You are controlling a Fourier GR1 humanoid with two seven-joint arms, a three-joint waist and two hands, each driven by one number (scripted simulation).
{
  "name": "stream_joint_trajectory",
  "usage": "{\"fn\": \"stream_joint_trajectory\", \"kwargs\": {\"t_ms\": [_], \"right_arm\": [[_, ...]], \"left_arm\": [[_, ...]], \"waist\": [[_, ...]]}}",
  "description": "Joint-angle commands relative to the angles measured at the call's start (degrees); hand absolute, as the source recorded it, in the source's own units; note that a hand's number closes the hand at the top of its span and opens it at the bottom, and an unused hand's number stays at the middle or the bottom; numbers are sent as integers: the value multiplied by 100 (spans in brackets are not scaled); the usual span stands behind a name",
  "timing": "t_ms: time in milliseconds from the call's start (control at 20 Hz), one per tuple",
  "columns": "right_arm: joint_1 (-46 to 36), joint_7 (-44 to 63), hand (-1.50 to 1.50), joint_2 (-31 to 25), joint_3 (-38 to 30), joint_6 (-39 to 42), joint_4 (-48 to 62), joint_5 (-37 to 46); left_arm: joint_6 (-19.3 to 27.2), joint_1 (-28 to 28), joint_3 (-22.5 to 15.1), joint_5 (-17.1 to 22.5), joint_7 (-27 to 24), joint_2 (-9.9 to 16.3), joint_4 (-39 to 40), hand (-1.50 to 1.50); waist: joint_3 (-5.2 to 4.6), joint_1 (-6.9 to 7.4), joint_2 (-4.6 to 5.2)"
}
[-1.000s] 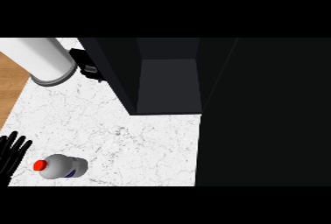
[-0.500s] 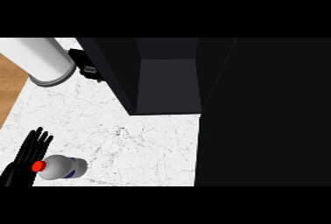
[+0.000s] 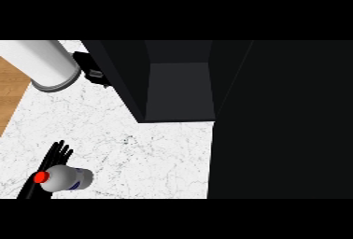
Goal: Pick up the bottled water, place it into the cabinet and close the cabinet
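The bottled water (image 3: 67, 179) stands upright on the white marble counter (image 3: 151, 158) at the lower left, red cap pointing up. My left hand (image 3: 53, 156) is right at the bottle, with straight fingers showing above it and the palm hidden by it; no finger curls round the bottle. The dark cabinet (image 3: 178, 88) stands open at the top middle, and its inside looks bare. My right hand does not show.
A pale cylinder (image 3: 43, 63) slants in from the upper left, with a black part (image 3: 89, 70) at its end against the cabinet's left side. A large black panel (image 3: 283, 121) fills the right half. Wooden floor (image 3: 10, 93) shows beyond the counter's left edge.
My left hand has slid right from the view's left edge until it meets the bottle. The bottle, the cylinder and the cabinet have stayed put.
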Motion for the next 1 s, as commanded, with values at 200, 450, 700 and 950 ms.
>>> {"fn": "stream_joint_trajectory", "kwargs": {"t_ms": [200, 450, 700, 950], "right_arm": [[230, 377, -150, -171, -30, -33, -748, -245], [257, 100, -150, -35, 381, -141, -422, 181], [274, 11, -150, -218, -94, -28, -480, -240], [634, -318, -150, -253, 50, 51, -383, -187]], "left_arm": [[-399, -680, -250, 6, -900, -49, 1234, -150], [-462, -698, -233, 193, -1295, -100, 1688, 150], [-687, -983, -224, 412, -1277, -16, 2027, 150], [-896, -813, -385, 433, -1550, 59, 2083, 150]], "waist": [[-5, -7, 15], [-6, 9, 6], [-2, 12, 11], [-2, -14, -7]]}}
